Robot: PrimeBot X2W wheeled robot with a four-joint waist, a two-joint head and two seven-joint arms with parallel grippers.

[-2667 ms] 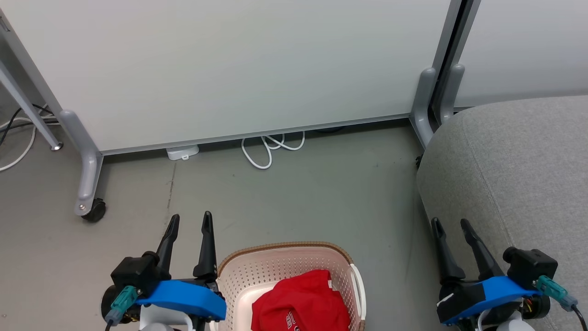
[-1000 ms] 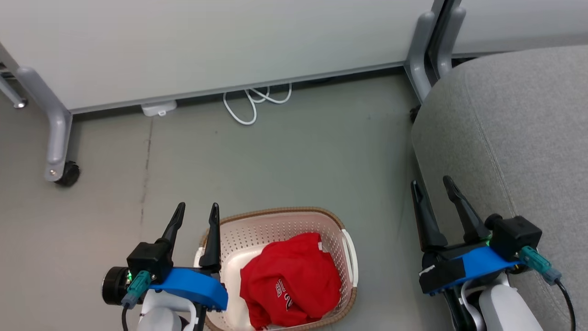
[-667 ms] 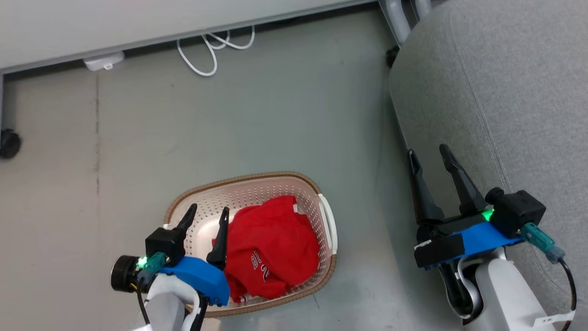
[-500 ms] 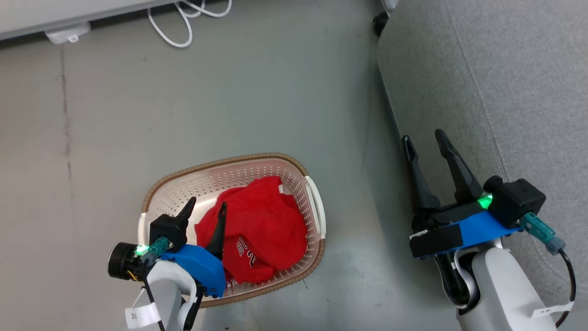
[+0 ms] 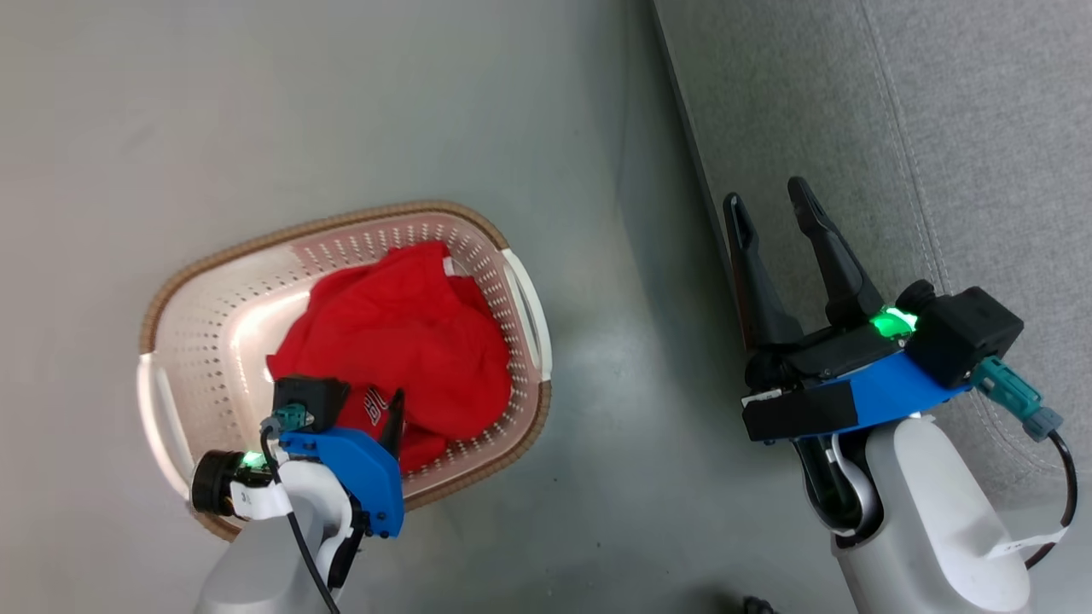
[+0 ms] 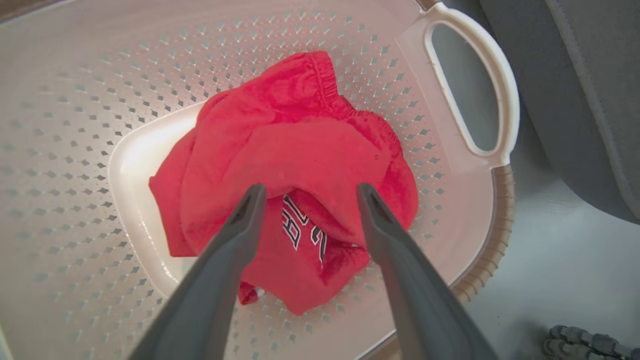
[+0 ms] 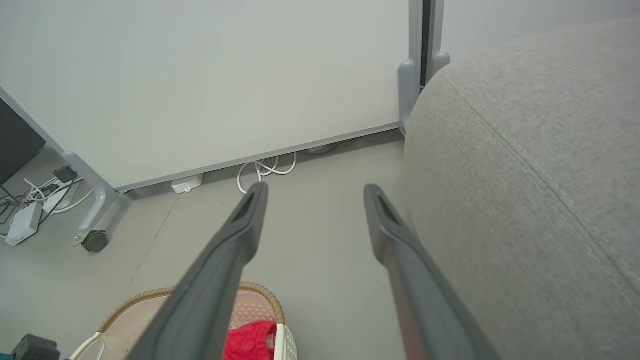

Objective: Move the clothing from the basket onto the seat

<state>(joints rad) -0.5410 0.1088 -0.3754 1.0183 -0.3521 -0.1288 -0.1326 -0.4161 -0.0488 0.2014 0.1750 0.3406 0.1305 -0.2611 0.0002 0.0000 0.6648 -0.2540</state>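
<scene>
L gripper (image 6: 307, 192) spread wide, red clothing (image 6: 300, 145) under its tips in basket (image 6: 75, 100) — R gripper (image 5: 766, 198) spread too, sofa seat (image 5: 938, 128) alongside.

red clothing (image 5: 401, 328), cream perforated basket (image 5: 205, 324), grey seat (image 5: 938, 111)

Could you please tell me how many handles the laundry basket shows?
2: one white handle on the side of the basket facing the seat, and the second handle on the opposite side.
</scene>
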